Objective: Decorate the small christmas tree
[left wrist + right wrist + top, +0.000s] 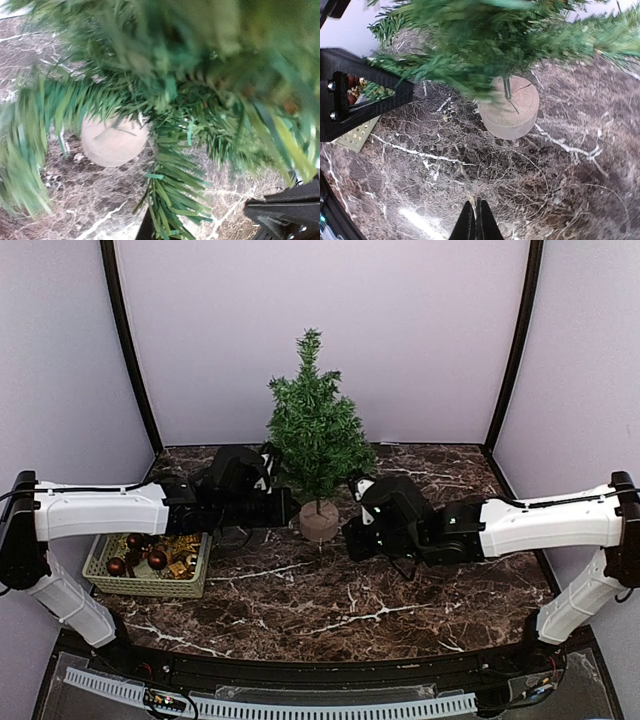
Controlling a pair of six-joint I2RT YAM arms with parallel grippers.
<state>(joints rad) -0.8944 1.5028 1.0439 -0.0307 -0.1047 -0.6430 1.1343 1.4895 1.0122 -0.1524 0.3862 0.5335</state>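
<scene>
The small christmas tree (318, 435) stands on the table (400, 580), toward the back and near the middle, on its stump base (319, 523). The 2 arms reach in from opposite sides. The left gripper (282, 498) is just left of the tree, at its lower branches. The right gripper (476, 222) is just right of the tree, low and a little nearer the front, with the base ahead of its fingertips. A basket (150, 590) sits at the table's left edge, in front of the left arm and well apart from the tree. Ornaments (150, 558) lie inside the basket.
</scene>
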